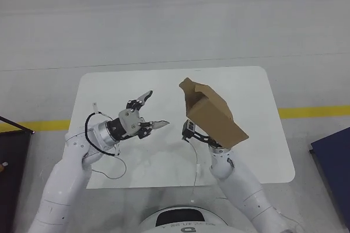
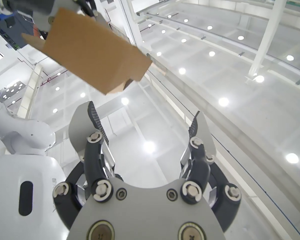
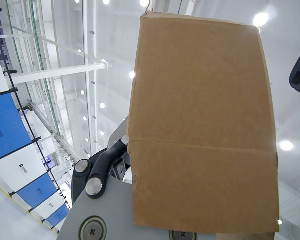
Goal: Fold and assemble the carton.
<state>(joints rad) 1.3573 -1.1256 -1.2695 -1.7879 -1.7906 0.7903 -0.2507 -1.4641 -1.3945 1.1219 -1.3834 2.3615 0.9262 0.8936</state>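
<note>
A brown carton (image 1: 213, 113) is held tilted above the white table (image 1: 251, 163), one flap sticking out at its far end. My right gripper (image 1: 193, 131) is shut on the carton's near end from below. In the right wrist view the carton (image 3: 202, 126) covers most of that gripper, and one of its fingers (image 3: 116, 136) shows beside the cardboard. My left gripper (image 1: 154, 110) stands open a short way left of the carton, not touching it. In the left wrist view the same left gripper (image 2: 143, 112) is open with nothing in it, and the carton (image 2: 90, 51) hangs beyond its tips.
A thin white cable (image 1: 114, 169) lies on the table near the left arm. A dark cart (image 1: 0, 157) stands on the floor at the left, and a blue surface (image 1: 344, 169) at the right.
</note>
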